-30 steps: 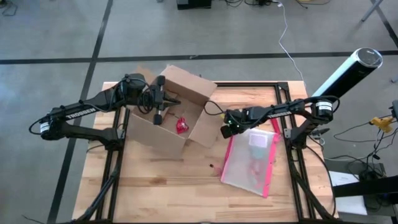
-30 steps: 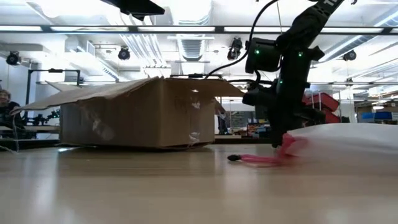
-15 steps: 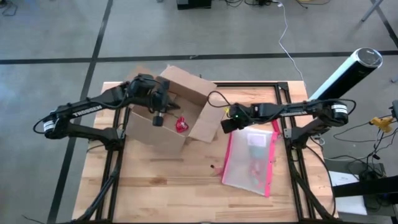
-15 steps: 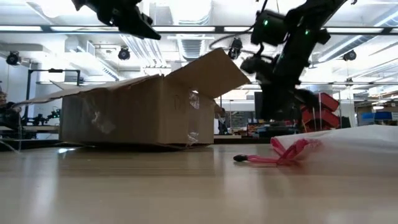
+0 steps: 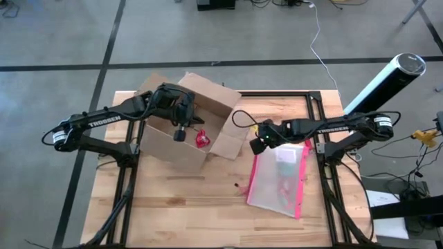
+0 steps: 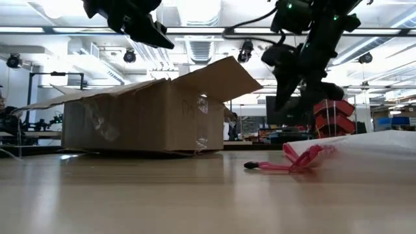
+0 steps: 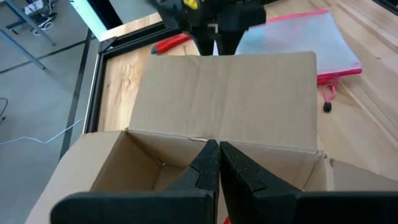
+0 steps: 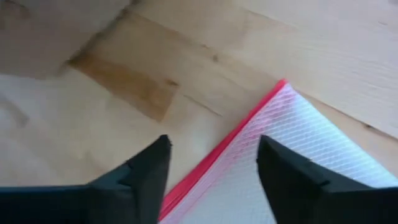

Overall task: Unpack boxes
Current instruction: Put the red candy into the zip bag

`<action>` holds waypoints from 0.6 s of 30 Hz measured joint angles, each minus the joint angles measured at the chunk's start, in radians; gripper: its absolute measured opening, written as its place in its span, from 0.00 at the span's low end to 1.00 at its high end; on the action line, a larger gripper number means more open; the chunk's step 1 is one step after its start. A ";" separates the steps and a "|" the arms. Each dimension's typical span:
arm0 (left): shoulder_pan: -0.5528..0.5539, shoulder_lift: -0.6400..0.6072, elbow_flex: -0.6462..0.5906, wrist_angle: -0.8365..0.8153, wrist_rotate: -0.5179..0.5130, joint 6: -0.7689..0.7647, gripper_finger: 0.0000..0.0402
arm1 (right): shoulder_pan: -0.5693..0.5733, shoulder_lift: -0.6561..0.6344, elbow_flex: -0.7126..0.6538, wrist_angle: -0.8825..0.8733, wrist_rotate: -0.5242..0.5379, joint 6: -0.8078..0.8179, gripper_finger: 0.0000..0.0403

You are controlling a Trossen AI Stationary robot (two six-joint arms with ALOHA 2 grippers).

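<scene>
The brown cardboard box (image 5: 181, 128) stands open at the table's far left, resting on its bottom, its right flap (image 6: 221, 77) slanting upward. Something small and red (image 5: 201, 139) lies inside it. My left gripper (image 5: 178, 133) hangs shut above the box's opening (image 7: 186, 168), well clear of it in the low view (image 6: 140, 23). A translucent pink-edged zip pouch (image 5: 280, 178) lies flat on the table at the right. My right gripper (image 5: 257, 144) is open above the pouch's far-left corner (image 8: 249, 118), fingers apart and off it (image 6: 296, 81).
A pink zip pull (image 6: 276, 166) trails from the pouch onto the bare wood. A red-handled tool (image 7: 171, 42) lies by the table's right frame rail. A white cylinder (image 5: 384, 77) stands beyond the right edge. The near half of the table (image 5: 194, 207) is bare wood left of the pouch.
My right gripper has risen from the pouch's pink corner, which it had held up off the table; that corner now lies flat on the table. The box's right flap has swung from level to slanting upward. My left gripper has shifted slightly toward the table's near edge over the box.
</scene>
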 joint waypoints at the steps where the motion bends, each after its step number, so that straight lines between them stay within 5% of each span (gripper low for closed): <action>1: 0.000 0.000 0.000 0.001 0.000 0.000 0.00 | -0.001 0.013 0.000 -0.001 0.013 0.011 0.62; 8: 0.000 0.000 0.000 0.004 0.000 0.003 0.00 | -0.011 0.123 0.000 -0.001 0.038 0.034 0.71; 18: 0.000 -0.001 0.000 0.004 0.000 0.000 0.00 | -0.011 0.184 0.000 -0.055 0.036 0.085 0.57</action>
